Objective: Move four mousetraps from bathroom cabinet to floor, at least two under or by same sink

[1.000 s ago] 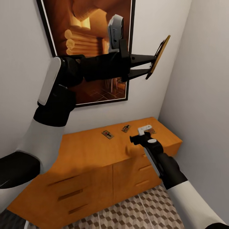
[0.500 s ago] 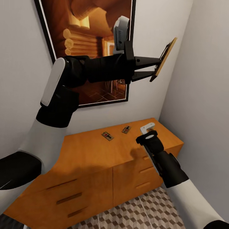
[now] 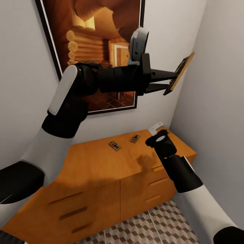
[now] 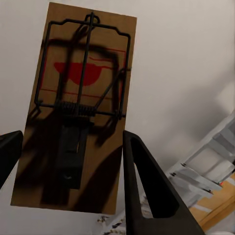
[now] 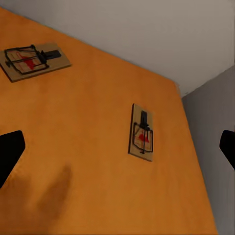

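- My left gripper [image 3: 167, 80] was clamped on one mousetrap [image 3: 179, 73], held high in the air well above the orange cabinet [image 3: 101, 162], out toward the grey side wall [image 3: 217, 84].
- In the left wrist view that held mousetrap [image 4: 78, 112] sat between the two dark fingers [image 4: 147, 191], its long axis running along them and its wire-and-spring face toward the camera; the fingers pinched its near end.
- My right gripper [image 3: 156, 131] hovered just above the cabinet top near its end by the side wall. In the right wrist view its fingertips [image 5: 11, 152] stood wide apart with nothing between them.
- The relation that mattered: the nearer loose trap [image 5: 142, 131] lay flat on the cabinet top ahead of the spread right fingers, roughly centred between them, its long axis pointing away from the gripper.
- A second loose trap [image 5: 34, 59] lay further along the cabinet top, away from the side wall, turned crosswise to the first.
- From the head view that second trap and a third one sat near the cabinet's back edge, under the framed picture [image 3: 98, 51].
- The right arm was clearly the nearer one, so I judged the next grasp its job: reach forward and down, closing across the trap's short sides.
- The patterned bathroom floor [image 3: 149, 227] showed at the cabinet's foot, with no trap visible on that patch.
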Tool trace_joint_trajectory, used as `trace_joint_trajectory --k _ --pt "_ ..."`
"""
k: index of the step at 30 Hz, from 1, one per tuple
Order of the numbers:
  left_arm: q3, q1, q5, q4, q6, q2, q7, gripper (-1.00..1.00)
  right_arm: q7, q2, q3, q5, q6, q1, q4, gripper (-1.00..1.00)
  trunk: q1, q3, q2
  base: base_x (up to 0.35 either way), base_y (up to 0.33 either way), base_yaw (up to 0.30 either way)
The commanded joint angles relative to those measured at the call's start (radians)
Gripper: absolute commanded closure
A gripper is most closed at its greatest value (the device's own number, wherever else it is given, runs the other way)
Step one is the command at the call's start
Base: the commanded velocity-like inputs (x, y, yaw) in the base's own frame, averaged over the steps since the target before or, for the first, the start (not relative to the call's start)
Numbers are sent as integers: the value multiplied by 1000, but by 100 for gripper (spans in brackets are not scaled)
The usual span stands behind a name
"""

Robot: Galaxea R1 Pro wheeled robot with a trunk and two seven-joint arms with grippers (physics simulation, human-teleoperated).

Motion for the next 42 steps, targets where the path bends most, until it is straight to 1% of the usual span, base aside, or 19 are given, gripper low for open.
trace_joint_trajectory --k 1,3,4,6,7,11,16,30,39,41,42 --pt "-1 -1 8 0 2 0 8 100 27 -1 2 11 1 -1 7 -100 0 -1 -1 240 0 0" --pt "-2 -1 8 0 1 -1 8 100 47 -1 2 9 -2 -1 20 -100 0 -1 -1 282 0 0" --pt "-4 -1 9 -1 2 -3 8 100 106 -3 -2 4 -6 -3 40 -100 0 -1 -1 333 0 0" --pt "-8 -1 9 0 1 -2 8 100 156 -34 -18 2 -6 -24 38 -100 0 -1 -1 156 0 0" --pt "-15 -1 9 0 1 -2 8 100 170 -42 -26 1 -6 -31 37 -100 0 -1 -1 68 0 0" --pt "-32 -1 9 -2 -1 -2 7 100 208 -55 -38 3 -5 -42 36 -100 0 -1 -1 27 0 0" --pt "-39 -1 9 -2 -40 -2 6 100 217 -59 -40 7 -6 -44 36 -100 0 -1 -1 3 0 0" --pt "-40 4 9 0 -42 -2 6 100 217 -61 -38 10 -5 -44 35 -100 0 -1 -1 8 -8 0" --pt "-40 4 8 0 -42 -2 6 100 217 -64 -36 11 -7 -41 28 -100 0 -1 -1 207 -203 0" --pt "-51 15 8 3 -46 -1 13 100 206 -52 -48 -1 -7 -52 40 -100 0 -1 -1 0 0 0" --pt "-57 19 8 3 -46 -1 13 100 200 -47 -53 0 -11 -55 46 -100 0 -1 -1 0 0 0"
